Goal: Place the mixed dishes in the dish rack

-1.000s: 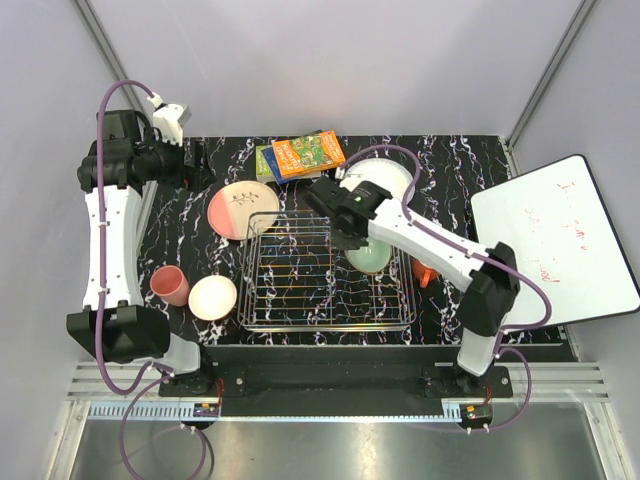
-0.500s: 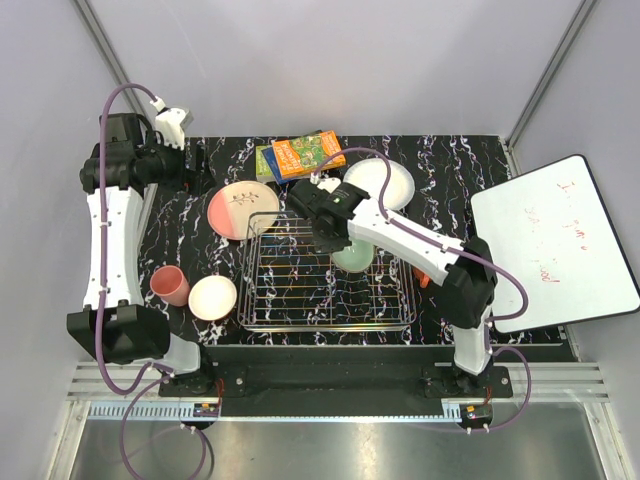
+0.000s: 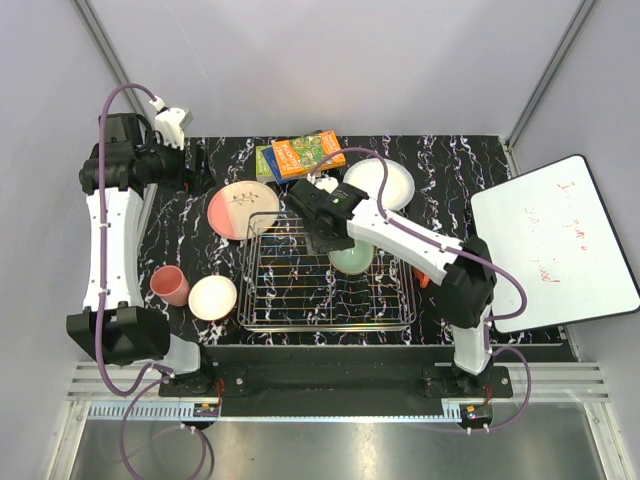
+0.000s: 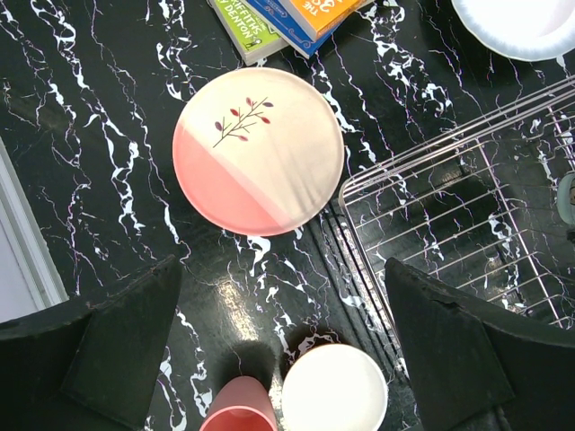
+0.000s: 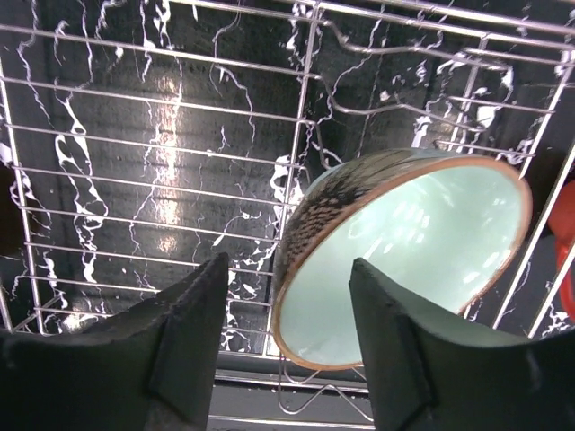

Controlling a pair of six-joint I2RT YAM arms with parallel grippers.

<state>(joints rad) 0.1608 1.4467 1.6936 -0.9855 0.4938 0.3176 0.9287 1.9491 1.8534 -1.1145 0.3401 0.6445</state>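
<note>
rack (image 3: 290, 295) left half free, bowl (image 3: 352, 261) standing right

I counted 2 plates on the counter (image 3: 460, 170): 1 pink-and-cream plate (image 3: 243, 209) and 1 white plate (image 3: 385, 182). There were 2 bowls, 1 pale green bowl (image 3: 352, 260) and 1 orange bowl with white inside (image 3: 212, 297). I saw 1 pink cup (image 3: 170, 285) and 1 orange-red mug (image 3: 423, 278), only partly in view. There was 1 dish rack (image 3: 290, 290), 3 stacked books (image 3: 305, 153) and 1 whiteboard (image 3: 550, 245).
</note>
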